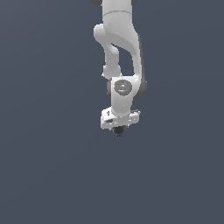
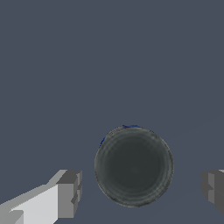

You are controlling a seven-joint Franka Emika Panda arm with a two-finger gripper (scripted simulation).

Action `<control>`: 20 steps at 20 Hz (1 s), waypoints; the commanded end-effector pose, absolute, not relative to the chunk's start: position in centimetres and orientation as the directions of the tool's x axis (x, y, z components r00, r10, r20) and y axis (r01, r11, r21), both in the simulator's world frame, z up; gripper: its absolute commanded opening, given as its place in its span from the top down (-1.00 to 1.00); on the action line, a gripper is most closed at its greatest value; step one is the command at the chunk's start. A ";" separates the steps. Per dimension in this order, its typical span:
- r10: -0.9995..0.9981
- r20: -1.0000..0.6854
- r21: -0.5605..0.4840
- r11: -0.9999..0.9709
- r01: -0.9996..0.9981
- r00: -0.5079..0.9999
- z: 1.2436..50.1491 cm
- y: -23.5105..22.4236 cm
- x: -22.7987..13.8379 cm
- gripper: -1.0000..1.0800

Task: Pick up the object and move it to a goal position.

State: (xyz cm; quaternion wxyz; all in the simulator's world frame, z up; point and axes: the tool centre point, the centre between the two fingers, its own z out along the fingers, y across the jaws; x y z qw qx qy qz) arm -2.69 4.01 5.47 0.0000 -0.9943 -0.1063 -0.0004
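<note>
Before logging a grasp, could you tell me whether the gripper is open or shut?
Open: in the wrist view both fingers stand clear of the can.

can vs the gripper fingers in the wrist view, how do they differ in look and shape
The can is round and dark, near black with a faint blue edge; the fingers are blocky, flat-faced and grey on white mounts. The can is one single body sitting in the middle, while the fingers are a pair standing apart on either side of it, not touching it. In the exterior view the can looks far smaller than the gripper. Both are plain and unpatterned.
</note>
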 end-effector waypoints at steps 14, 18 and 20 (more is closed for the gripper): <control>0.216 0.000 0.000 -0.976 0.216 0.976 1.4 4.1 -2.8 1.00; 0.216 0.000 0.000 -0.976 0.216 0.976 1.4 4.1 -2.8 1.00; 0.216 0.000 0.000 -0.976 0.216 0.976 1.4 4.1 -2.8 1.00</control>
